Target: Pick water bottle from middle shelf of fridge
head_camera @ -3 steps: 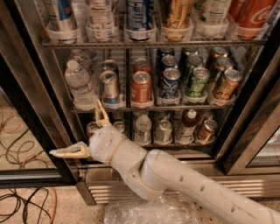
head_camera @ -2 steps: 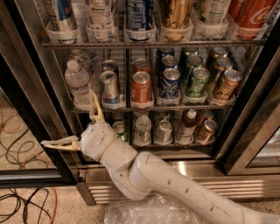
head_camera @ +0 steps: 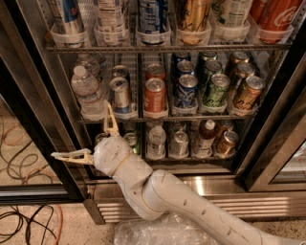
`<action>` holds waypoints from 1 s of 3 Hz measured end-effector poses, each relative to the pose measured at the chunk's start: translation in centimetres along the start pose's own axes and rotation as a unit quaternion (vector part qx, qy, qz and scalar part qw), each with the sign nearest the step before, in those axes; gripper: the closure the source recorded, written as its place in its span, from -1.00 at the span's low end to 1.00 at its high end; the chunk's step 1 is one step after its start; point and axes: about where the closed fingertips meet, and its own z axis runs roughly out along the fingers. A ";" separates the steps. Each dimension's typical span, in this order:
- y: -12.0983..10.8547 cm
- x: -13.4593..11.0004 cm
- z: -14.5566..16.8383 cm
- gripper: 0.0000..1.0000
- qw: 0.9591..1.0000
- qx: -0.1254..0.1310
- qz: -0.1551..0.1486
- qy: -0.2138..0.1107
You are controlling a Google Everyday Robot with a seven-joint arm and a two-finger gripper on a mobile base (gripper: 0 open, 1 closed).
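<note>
The tool (head_camera: 80, 129), spread wide apart, is hovering lower left, just below the water bottle (head_camera: 88, 91), apparently mid-reach; next it needs lifting to straddle it.

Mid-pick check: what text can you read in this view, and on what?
"Coca": partial white script on the red can, top rack, far right.
Other cans and the water bottle label: too blurred to read.
Gripper: open, just below the water bottle at the middle shelf's left end; no text on it.
</note>
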 end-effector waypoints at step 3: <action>1.4 -1.2 -1.1 -1.00 0.997 0.074 0.034 0.000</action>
